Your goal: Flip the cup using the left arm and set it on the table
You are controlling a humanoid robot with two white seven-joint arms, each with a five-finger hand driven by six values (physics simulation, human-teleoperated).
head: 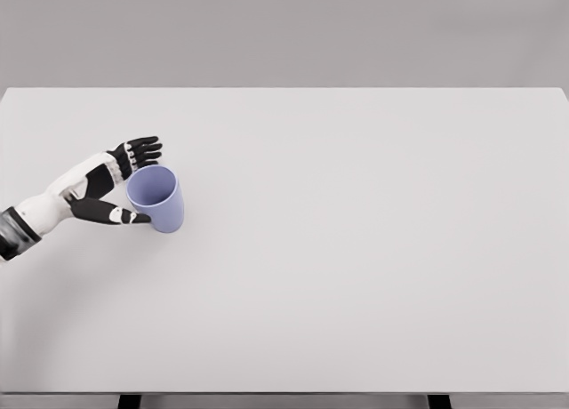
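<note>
Lavender plastic marked the cup (156,198), which sat on the left part of the white table (356,249) with its open mouth turned up and toward the camera, so it looked upright or close to it. By that reading the flip was done or nearly done, and the step in hand was the placing. Whether the base already bore fully on the tabletop could not be told from this 1 view.

Next would come the release: the fingers would need to spread clear of the wall without nudging the cup, after which the hand could draw back to the left.

Only 1 arm showed. It came in from the lower left edge, forearm angled up and to the right. The left hand (124,182) was at the cup's left side, its thumb (124,216) laid against the near wall below the rim, its black fingers (142,148) curled behind the far rim. It appeared to grip the cup loosely.
</note>
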